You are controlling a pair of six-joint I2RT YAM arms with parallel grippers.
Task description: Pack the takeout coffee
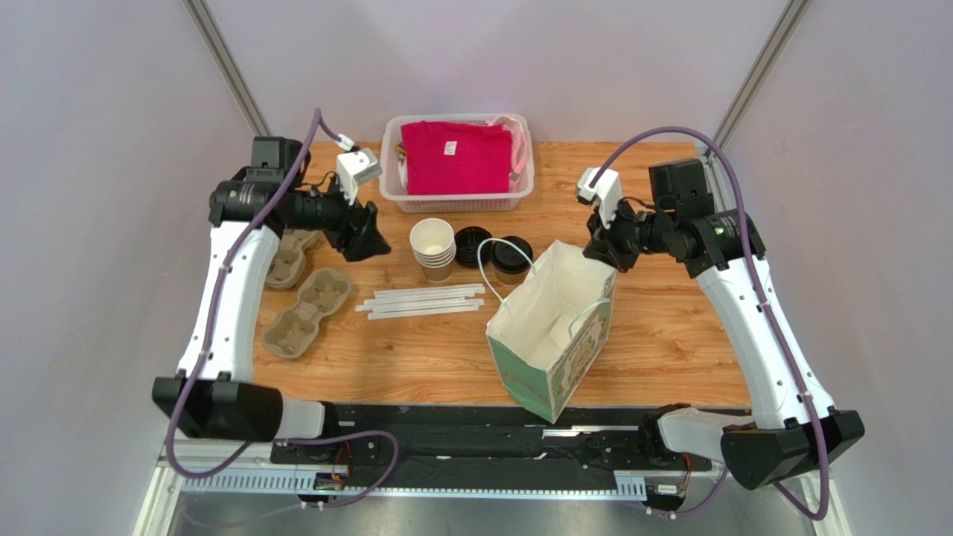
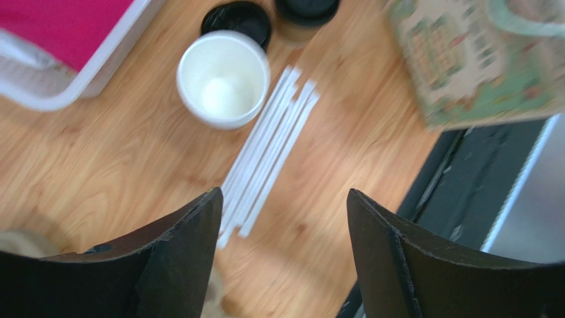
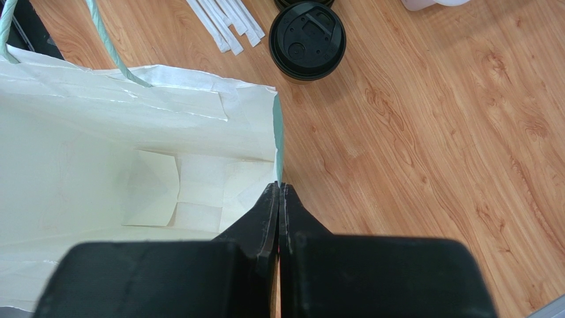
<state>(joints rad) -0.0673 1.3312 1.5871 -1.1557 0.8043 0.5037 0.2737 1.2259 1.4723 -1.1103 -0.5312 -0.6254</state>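
L gripper [image 1: 367,237] hangs over the table [image 1: 671,324] w/ jaws spread wide and nothing between them. In the left wrist view its two black fingers [image 2: 166,265] frame bare wood and the near ends of the white straws [image 2: 265,159]. R gripper [image 3: 279,189] is closed tight, fingertips pressed together right at the rim of the paper bag [image 3: 99,132]. It looks to be nipping that edge, though the contact itself is hard to make out from the wrist cam. The bag stands open-mouthed near the table's centre-front, white inside, green print outside, w/ a thin handle loop arching up at its far side. The takeout coffee [image 1: 512,259], a tan cup w/ black lid on, sits upright on the wood just beyond the bag's far rim, outside the bag. It is untouched by either gripper and near the R one. Beside it to the left lies a pile of spare black lids [image 1: 472,243], then the stack of nested paper cups [image 1: 433,246], open end up. The straws lie in a loose row in front of that stack. Two brown pulp cup carriers [image 1: 304,313] rest at the left edge, by the L arm. At the back, a white basket [image 1: 456,201] holds a folded pink cloth [image 1: 456,156].
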